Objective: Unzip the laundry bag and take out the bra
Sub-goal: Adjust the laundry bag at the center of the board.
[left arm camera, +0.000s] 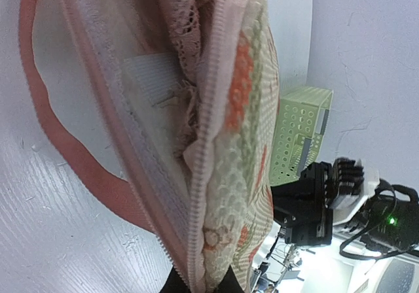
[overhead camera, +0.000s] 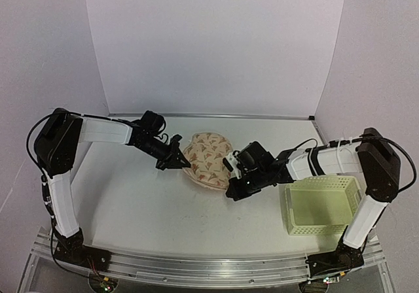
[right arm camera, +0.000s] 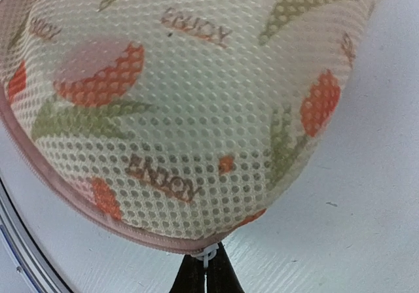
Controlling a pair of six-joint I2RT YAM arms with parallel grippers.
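The laundry bag (overhead camera: 206, 159), beige mesh with reddish-brown and green print, lies at mid table. My left gripper (overhead camera: 178, 161) is shut on its left edge (left arm camera: 216, 241), where the zip stands open. Inside the opening I see pinkish lace of the bra (left arm camera: 186, 18) and a white label. The bag's pink edge trim curves out over the table. My right gripper (overhead camera: 234, 189) is shut on the small white zip pull (right arm camera: 208, 256) at the bag's right edge (right arm camera: 196, 110). The rest of the bra is hidden in the bag.
A pale yellow-green lattice basket (overhead camera: 322, 205) stands at the right front, beside the right arm; it also shows in the left wrist view (left arm camera: 298, 133). White walls close the table at the back and sides.
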